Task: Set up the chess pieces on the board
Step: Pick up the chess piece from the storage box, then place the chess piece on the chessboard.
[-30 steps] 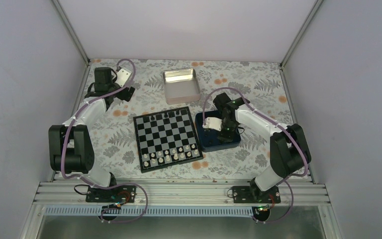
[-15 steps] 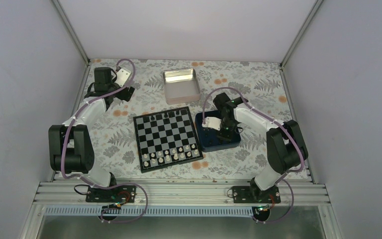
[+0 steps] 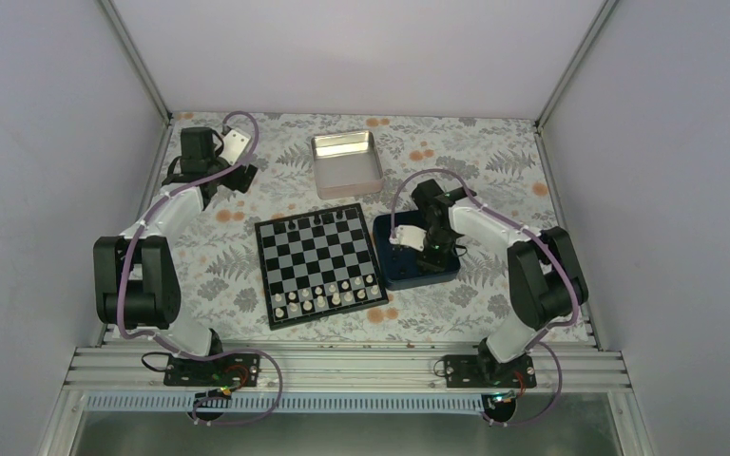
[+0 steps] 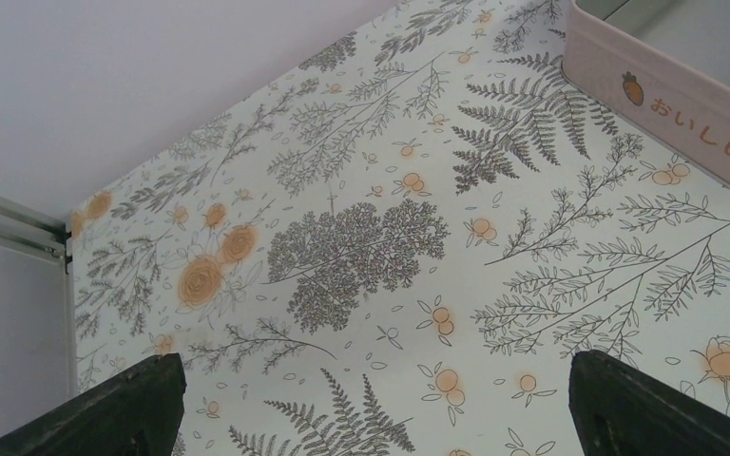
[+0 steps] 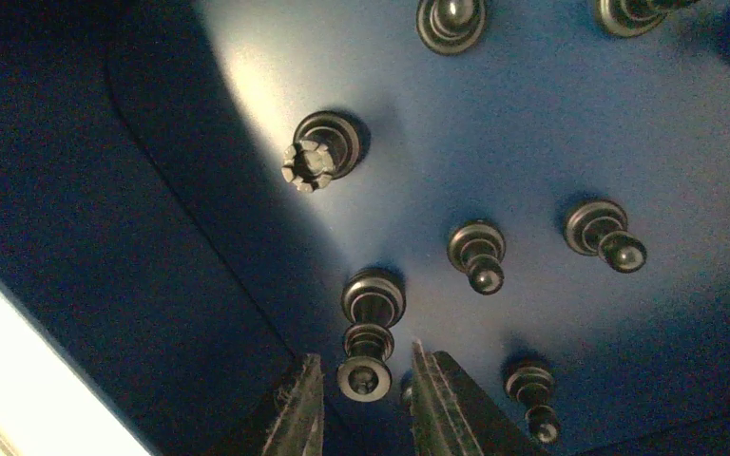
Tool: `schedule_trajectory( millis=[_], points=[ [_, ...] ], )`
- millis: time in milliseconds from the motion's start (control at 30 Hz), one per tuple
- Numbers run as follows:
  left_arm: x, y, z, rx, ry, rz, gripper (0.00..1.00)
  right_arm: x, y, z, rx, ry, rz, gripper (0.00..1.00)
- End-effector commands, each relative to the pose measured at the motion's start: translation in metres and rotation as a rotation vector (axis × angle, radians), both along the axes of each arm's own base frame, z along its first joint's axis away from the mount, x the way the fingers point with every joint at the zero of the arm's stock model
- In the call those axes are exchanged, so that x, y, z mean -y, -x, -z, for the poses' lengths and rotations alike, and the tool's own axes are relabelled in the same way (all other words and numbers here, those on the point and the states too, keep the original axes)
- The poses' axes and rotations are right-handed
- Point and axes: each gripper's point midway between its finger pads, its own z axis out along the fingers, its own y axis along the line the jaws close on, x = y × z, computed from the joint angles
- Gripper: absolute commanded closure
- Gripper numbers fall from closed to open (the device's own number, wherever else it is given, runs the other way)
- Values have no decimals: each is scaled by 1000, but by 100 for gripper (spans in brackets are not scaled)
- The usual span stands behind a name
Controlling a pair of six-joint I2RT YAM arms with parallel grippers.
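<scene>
The chessboard lies at the table's middle, with a few black chess pieces on its far row and cream-white ones on its two near rows. My right gripper reaches down into the navy blue box. In the right wrist view it is open, its fingers either side of a standing black piece, with gaps on both sides. Several more black pieces, such as a rook-like one, stand on the box floor. My left gripper is open and empty over the tablecloth.
A shiny metal tin sits behind the board; its pink side shows in the left wrist view. The box wall rises close to the left of my right fingers. The enclosure walls stand close on the left, right and back.
My right arm has lowered slightly inside the navy box, its elbow drawing in toward the left. The left arm has not moved.
</scene>
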Motion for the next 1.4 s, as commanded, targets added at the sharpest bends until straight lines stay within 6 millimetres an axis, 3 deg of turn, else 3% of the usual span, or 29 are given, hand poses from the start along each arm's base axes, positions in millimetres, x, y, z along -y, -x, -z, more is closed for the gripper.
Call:
schedule_trajectory(
  millis=[0,200,333,533,800,933,1033,1267,1367],
  points=[
    [2,-6,-11,26,6,-2,0,-4,0,8,-28,-29,-3,74],
    [1,-5,-10,24,1,-3,0,-6,-1,13,-48,-41,-8,79],
    [2,-6,-10,23,2,-1,0,-7,-4,6,-43,-43,-7,86],
    [1,-5,-9,29,0,-1,0,-6,-13,-22,-8,-32,4,91],
    [3,-3,-18,54,3,12,0,-25,-53,-84,136,-47,-20,92],
    [4,0,-27,70,5,23,0,-62,-79,-110,211,-79,-91,92],
    [5,1,-29,72,4,31,0,-103,-96,-129,272,-117,-169,92],
    [7,8,-31,85,15,46,0,-207,-123,-133,372,-177,-348,92],
    [8,11,-31,87,20,50,0,-246,-126,-123,413,-193,-418,92]
  ],
)
